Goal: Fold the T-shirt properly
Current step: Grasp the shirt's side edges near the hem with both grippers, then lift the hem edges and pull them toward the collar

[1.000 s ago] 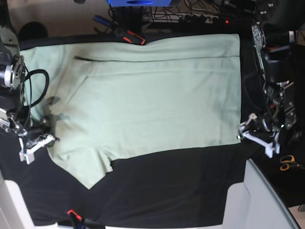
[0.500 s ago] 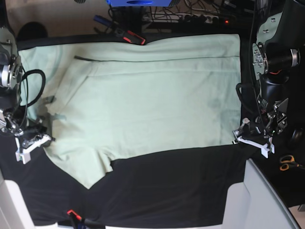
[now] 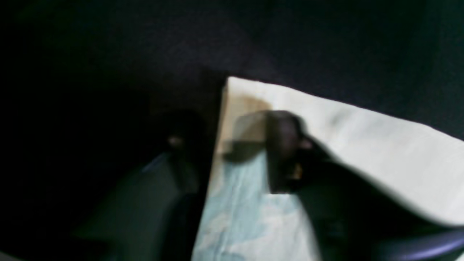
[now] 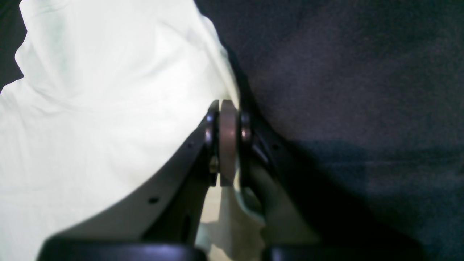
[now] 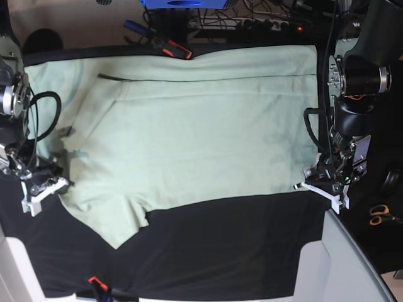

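The pale mint-green T-shirt lies spread flat on the black table cloth. My right gripper is at the shirt's left edge by the sleeve. In the right wrist view it is shut, with the T-shirt pinched at its edge. My left gripper is at the shirt's front right corner. In the blurred left wrist view it is open and straddles the hem corner of the T-shirt, one finger over the cloth, the other on the black cloth.
Orange-handled scissors lie at the right edge. A red and black tool and cables lie just behind the shirt's far edge. White panels stand at the front corners. A small red clip sits at the front left.
My left gripper has moved left onto the shirt's front right corner. My right gripper has shifted slightly left, drawing the shirt's left edge with it.
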`<state>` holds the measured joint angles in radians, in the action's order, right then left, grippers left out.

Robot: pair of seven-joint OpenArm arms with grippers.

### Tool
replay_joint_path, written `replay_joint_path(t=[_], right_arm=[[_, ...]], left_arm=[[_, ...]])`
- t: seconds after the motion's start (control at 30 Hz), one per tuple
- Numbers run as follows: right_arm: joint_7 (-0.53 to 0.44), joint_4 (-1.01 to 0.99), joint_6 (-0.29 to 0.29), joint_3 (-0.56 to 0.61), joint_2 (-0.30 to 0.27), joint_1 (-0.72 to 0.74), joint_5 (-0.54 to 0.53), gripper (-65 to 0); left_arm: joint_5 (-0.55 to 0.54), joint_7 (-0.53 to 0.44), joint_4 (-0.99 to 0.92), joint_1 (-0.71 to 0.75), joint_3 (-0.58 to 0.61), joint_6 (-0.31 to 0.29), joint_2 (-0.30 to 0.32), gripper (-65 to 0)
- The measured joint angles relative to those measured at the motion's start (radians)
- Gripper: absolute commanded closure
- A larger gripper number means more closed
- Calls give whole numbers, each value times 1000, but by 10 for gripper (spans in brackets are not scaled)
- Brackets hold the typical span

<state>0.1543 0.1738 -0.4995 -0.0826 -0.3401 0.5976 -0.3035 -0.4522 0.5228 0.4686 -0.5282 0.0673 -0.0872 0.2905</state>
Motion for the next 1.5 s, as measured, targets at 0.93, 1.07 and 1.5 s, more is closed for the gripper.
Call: replay_joint_path(t=[0.93, 1.07, 1.5], right_arm=[[5, 196, 0, -5, 3, -127, -4, 0], [8, 252, -2, -44, 8, -148, -5, 0], [177, 492, -5, -82, 7, -234, -7, 0]], left_arm=[[-20, 210, 385, 200, 4, -34, -13, 0], [-22, 213, 456, 234, 5, -34, 9, 0], [-23, 248, 693, 366, 4, -33, 23, 0]])
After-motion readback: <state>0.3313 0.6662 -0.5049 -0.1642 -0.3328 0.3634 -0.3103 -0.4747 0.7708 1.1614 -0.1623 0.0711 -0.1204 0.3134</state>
